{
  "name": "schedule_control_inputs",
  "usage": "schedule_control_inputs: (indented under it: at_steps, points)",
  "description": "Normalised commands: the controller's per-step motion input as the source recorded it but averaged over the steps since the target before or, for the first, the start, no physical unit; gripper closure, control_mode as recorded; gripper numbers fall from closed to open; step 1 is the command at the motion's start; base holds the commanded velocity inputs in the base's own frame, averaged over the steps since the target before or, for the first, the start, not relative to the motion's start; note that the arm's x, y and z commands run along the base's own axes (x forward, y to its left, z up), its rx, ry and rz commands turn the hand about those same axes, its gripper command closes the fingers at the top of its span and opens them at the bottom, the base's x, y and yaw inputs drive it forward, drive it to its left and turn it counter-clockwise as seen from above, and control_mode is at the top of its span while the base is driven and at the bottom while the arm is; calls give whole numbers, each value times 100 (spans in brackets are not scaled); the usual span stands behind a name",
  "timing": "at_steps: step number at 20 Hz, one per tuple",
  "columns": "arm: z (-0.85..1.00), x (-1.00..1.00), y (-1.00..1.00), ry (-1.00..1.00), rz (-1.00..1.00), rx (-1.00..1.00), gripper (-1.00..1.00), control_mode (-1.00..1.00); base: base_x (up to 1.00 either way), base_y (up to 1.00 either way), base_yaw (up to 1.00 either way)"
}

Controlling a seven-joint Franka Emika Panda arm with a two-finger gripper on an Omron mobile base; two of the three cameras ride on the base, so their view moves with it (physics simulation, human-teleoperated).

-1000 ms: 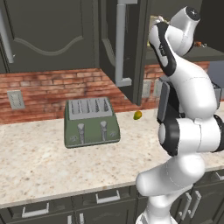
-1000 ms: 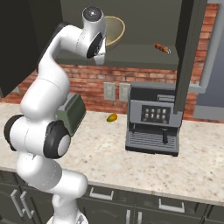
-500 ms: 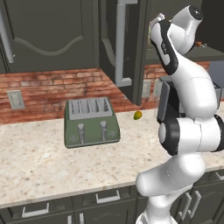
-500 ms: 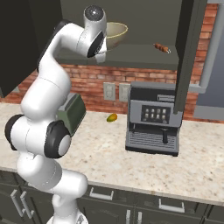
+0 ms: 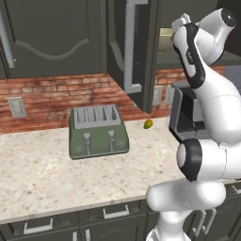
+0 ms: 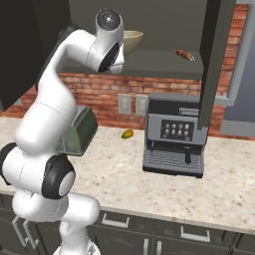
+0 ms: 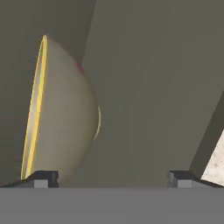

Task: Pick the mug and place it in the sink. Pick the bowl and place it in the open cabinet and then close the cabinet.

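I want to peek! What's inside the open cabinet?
The cabinet holds the cream bowl and a small brown thing on its shelf. The arm hides part of the bowl.

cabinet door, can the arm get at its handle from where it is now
Probably yes. The cabinet door stands open with its handle bare, and the gripper is open, just beside the bowl on the shelf.
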Motion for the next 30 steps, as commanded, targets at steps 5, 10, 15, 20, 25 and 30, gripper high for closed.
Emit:
schedule_control_inputs:
  at_steps: [5, 10, 15, 20, 25, 30]
  points:
    - [3, -61, -5, 3, 0, 0, -100, -100, 0, 0, 0]
    - [0, -60, 0, 12, 0, 0, -100, -100, 0, 0, 0]
    - [0, -66, 0, -1, 0, 0, -100, -100, 0, 0, 0]
    - [0, -70, 0, -19, 0, 0, -100, -100, 0, 0, 0]
    - [-3, -40, 0, -3, -3, 0, -100, -100, 0, 0, 0]
    - [-12, -24, 0, 0, -4, 0, -100, -100, 0, 0, 0]
